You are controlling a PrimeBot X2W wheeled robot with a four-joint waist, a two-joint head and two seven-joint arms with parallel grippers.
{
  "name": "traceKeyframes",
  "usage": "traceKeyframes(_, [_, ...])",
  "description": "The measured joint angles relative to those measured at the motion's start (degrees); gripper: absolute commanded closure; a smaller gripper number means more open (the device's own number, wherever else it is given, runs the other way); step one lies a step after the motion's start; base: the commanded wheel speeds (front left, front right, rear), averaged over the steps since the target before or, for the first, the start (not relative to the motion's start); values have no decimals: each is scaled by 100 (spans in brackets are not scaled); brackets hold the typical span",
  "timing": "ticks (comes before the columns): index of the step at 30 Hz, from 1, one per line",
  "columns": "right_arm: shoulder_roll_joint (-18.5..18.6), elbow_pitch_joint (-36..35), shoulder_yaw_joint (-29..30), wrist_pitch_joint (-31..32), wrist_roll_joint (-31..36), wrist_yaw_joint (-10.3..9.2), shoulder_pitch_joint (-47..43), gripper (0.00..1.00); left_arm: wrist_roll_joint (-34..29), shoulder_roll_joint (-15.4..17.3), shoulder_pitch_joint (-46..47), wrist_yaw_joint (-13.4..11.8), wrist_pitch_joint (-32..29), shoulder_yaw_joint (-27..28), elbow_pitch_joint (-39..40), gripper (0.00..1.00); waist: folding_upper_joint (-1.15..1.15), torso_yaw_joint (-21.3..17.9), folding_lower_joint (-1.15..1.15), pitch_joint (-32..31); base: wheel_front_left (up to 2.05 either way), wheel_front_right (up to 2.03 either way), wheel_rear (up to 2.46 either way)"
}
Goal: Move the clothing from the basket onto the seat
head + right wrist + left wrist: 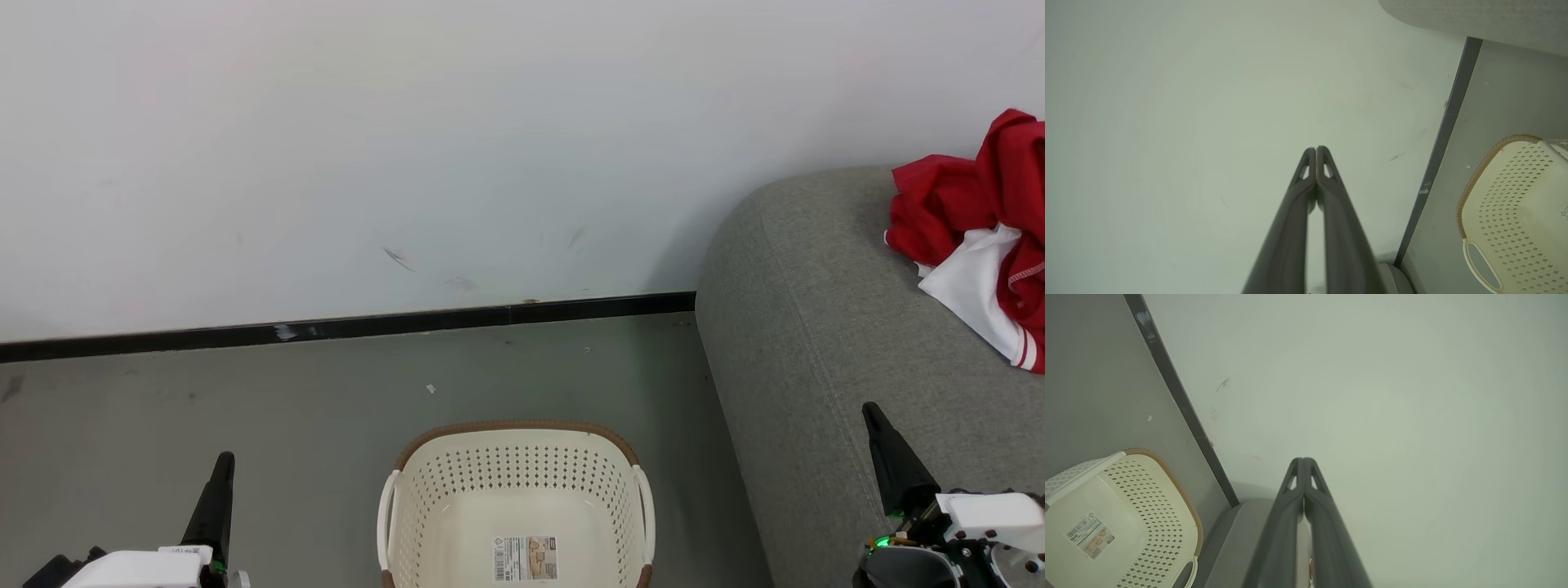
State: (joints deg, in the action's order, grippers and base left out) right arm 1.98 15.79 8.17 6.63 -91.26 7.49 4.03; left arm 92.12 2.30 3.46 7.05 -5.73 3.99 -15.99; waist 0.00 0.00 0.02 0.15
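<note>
The cream perforated plastic basket (522,469) looks empty; the red-and-white fabric clothing (971,212) lies on the grey woven seat (800,351). Park your closed, empty left gripper (222,474) and right gripper (878,425) away from it.

1. My left gripper (224,459) sits left of the basket (516,425), well apart from it. Its two dark fingers (1286,526) are pressed flat together into one tapering point.
2. My right gripper (870,408) sits right of the basket, farther from it than the left, fingers closed tip to tip.
3. Both closed points lean slightly inward toward the basket.
4. A white wrist housing (992,510) backs the right gripper, with a green light (882,542) glowing beside it. The left wrist housing (139,567) is white too.
</note>
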Motion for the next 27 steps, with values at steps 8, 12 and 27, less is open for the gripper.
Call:
traceKeyframes(8, [0,-4,-3,0,0,0,0,100,0,-1,0,0,0,2,4,100,0,0,0,0,0,0,0])
traceKeyframes(12, [0,-5,-7,0,0,0,0,100,0,-1,0,0,0,2,7,100,0,0,0,0,0,0,0])
traceKeyframes(27, [0,-7,-12,-7,0,0,-1,100,0,-2,0,0,0,8,10,100,0,0,-1,1,0,0,0])
